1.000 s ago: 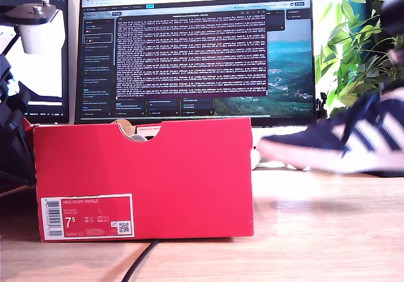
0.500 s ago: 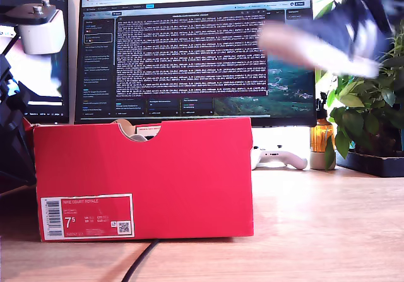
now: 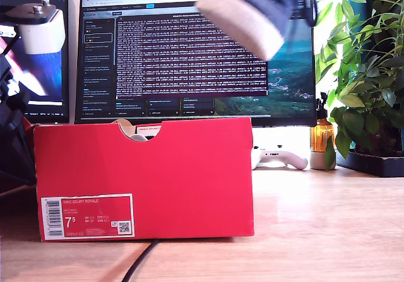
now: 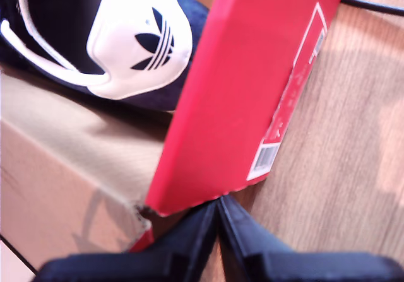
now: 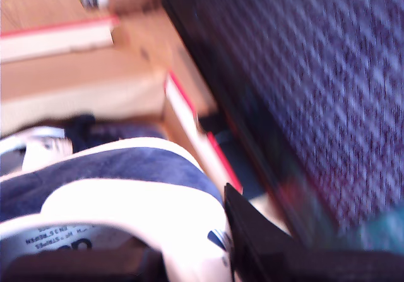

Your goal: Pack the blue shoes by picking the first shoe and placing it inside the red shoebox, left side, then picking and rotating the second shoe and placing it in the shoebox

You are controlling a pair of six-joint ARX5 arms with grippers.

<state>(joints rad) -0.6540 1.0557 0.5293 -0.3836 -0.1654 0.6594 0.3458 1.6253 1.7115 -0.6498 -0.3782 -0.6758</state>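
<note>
Setting: a pale wooden surface [image 3: 328, 231] in front of a wide dark monitor [image 3: 196, 55] filled with text, leafy green plants [image 3: 366, 74] at the exterior view's right.
Exterior view, box: the large bright red cardboard shoebox [image 3: 144, 178] stands on the surface at the exterior view's left, its notch at the top edge and its white barcode label low on the front.
Exterior view, airborne shoe: a navy suede sneaker with a white sole [image 3: 259, 11] hangs high in front of the monitor, above the box's end toward the exterior view's right, sole edge turned to the camera; no arm shows.
First wrist view: my first gripper [image 4: 218, 222] has its dark jaws pressed together on nothing, just outside the box's red wall; the other navy sneaker with a white trefoil heel tab [image 4: 126, 42] lies inside.
Second wrist view: my second gripper [image 5: 189, 257] is pinching the airborne shoe at its white heel collar, the open box blurred below.
Risk: the picture is motion-blurred, so a fast swing could loosen the heel-only pinch, or the dangling toe could catch the box rim on the way down.
Risk, inside: descending unrotated, it may land on the packed shoe.
</note>
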